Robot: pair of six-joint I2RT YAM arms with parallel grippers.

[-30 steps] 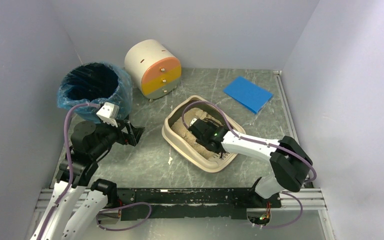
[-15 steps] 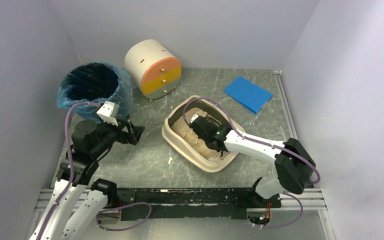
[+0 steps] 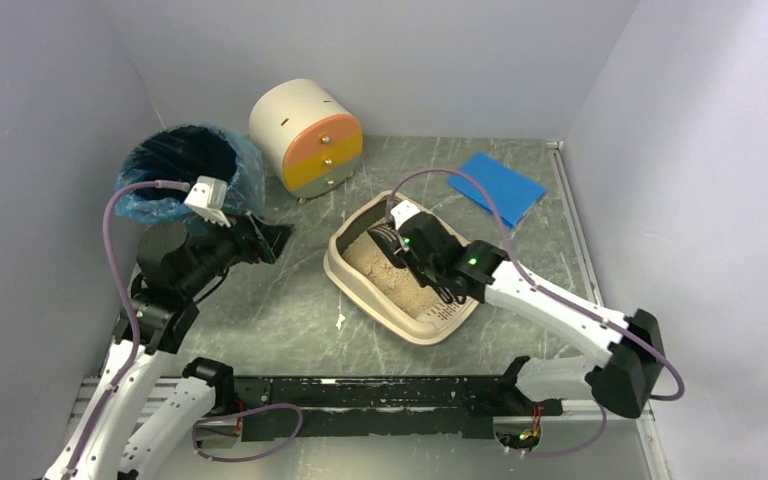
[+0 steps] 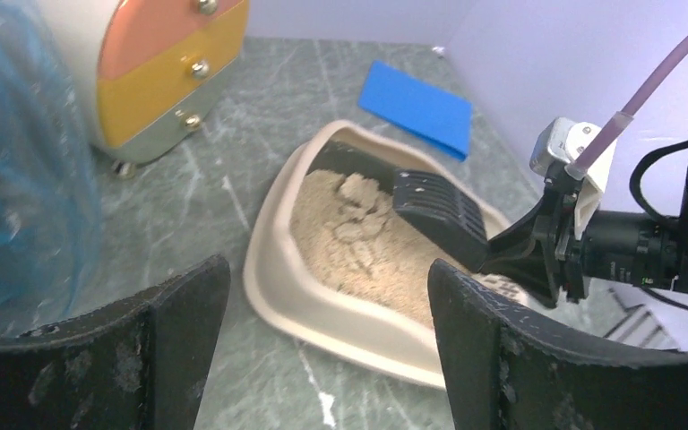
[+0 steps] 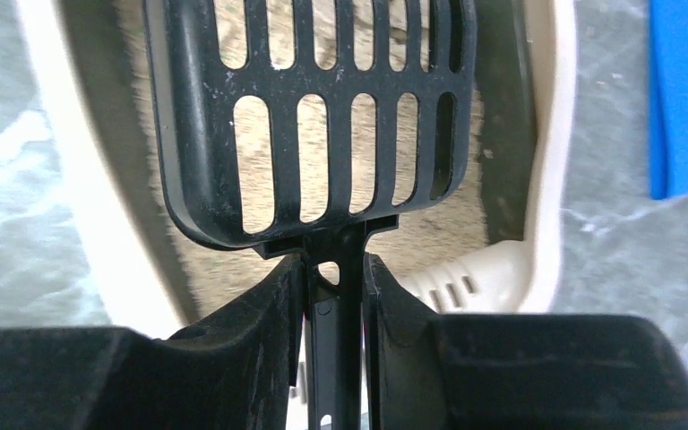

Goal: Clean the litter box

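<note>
Since a moment ago, the right gripper [image 5: 333, 278] has risen. It pinches the thin handle of the black scoop [image 5: 313, 116] tight. The scoop head now sits over the far end of the litter box [image 3: 345, 275]. The left gripper [image 3: 276, 240] has gone up a bit, beside the bin [image 3: 175, 165] near the far left corner. Its fingers are spread wide and hold nothing. The litter box sits in the middle of the desk, with sandy litter inside.

A black bin [image 3: 188, 165] with a blue liner [image 3: 247, 175] stands at the far left of the grey desk [image 3: 280, 310], near a white drawer unit [image 3: 300, 130] with orange and yellow fronts. A flat blue sheet [image 3: 497, 187] lies at the far right, well apart.
</note>
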